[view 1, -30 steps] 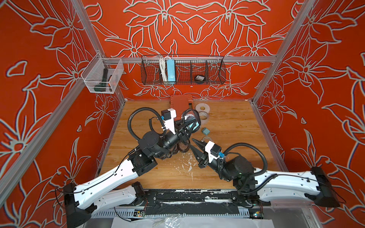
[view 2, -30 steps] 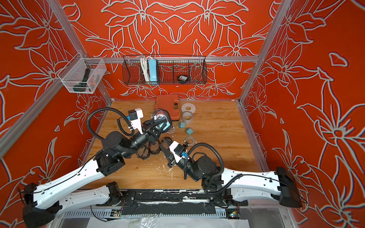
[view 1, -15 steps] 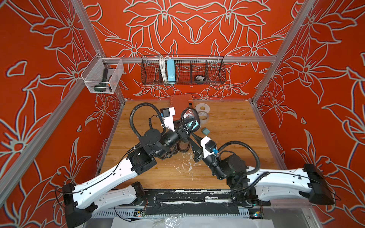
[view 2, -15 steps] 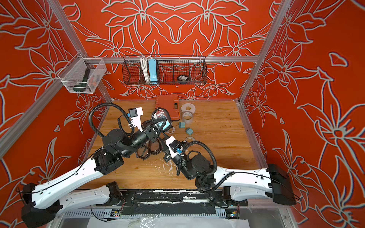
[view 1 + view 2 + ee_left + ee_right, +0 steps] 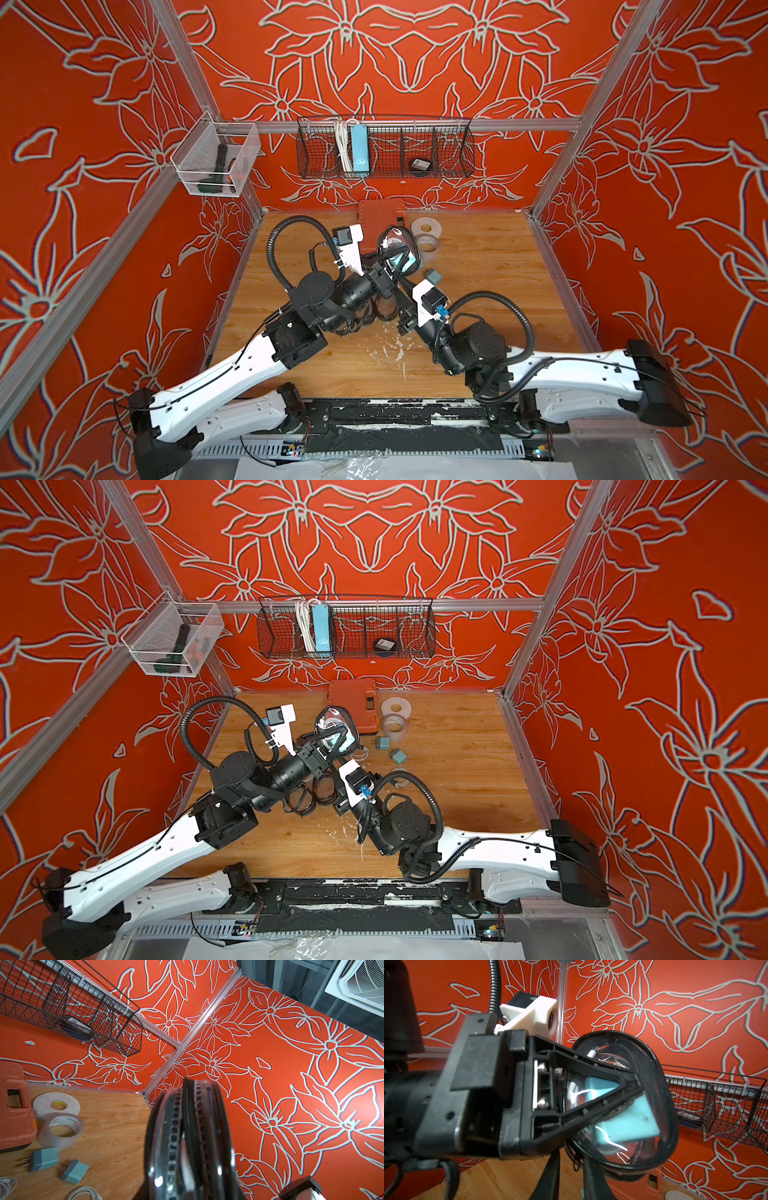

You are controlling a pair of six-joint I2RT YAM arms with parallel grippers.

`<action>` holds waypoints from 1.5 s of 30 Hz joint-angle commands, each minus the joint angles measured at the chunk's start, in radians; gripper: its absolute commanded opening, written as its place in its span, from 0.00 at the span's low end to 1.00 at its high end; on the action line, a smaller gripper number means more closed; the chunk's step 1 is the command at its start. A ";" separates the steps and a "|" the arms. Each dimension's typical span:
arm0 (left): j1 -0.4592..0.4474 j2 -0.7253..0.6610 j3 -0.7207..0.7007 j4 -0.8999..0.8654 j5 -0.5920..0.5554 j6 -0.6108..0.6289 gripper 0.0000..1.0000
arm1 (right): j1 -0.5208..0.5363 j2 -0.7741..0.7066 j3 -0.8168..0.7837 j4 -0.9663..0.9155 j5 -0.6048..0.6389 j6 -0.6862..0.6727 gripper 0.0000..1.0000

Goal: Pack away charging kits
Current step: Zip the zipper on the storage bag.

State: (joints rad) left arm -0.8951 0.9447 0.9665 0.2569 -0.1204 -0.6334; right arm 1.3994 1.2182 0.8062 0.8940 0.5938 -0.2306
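Note:
My left gripper point(image 5: 394, 261) is shut on an oval black-rimmed clear pouch point(image 5: 397, 239), held upright above the table. A teal plug point(image 5: 629, 1124) and white cable show through the pouch point(image 5: 664, 1105). In the left wrist view the pouch point(image 5: 187, 1136) is edge-on with its zipper facing me. My right gripper point(image 5: 571, 1159) sits just under the pouch. Its jaws stand a little apart, with the black zipper pull loop point(image 5: 575, 1160) hanging between them. Two loose teal plugs point(image 5: 382, 742) point(image 5: 398, 755) and coiled white cables point(image 5: 83, 1192) lie on the wood. Other black-rimmed pouches point(image 5: 320, 791) lie under the arms.
An orange case point(image 5: 380, 210) and two tape rolls point(image 5: 426, 227) sit at the back of the table. On the back wall hangs a wire basket point(image 5: 453, 151) with a light-blue power strip point(image 5: 358, 147). A clear bin point(image 5: 216, 160) hangs on the left wall.
My right gripper has moved left and back, coming in under the pouch, and its jaws have narrowed. The left gripper has kept hold of the pouch, nearly still.

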 commanded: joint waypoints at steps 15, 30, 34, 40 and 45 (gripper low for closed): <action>-0.011 -0.072 -0.013 -0.024 -0.052 -0.001 0.00 | -0.002 0.002 0.017 0.053 0.079 0.027 0.00; -0.010 -0.104 -0.014 -0.014 -0.119 0.048 0.00 | -0.041 -0.076 -0.053 -0.026 0.075 0.060 0.00; -0.010 -0.093 -0.004 -0.031 -0.102 0.046 0.00 | -0.069 -0.103 -0.066 -0.076 0.049 0.083 0.00; -0.008 -0.069 0.027 -0.106 0.028 0.059 0.00 | -0.131 -0.177 -0.078 -0.210 -0.062 0.044 0.00; -0.007 -0.081 -0.004 -0.143 0.124 0.071 0.00 | -0.182 -0.240 -0.080 -0.328 -0.144 0.017 0.00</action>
State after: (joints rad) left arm -0.9031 0.8833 0.9611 0.1425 -0.0872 -0.5819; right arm 1.2480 1.0191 0.7353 0.6258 0.4774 -0.1814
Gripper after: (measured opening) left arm 0.254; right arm 0.047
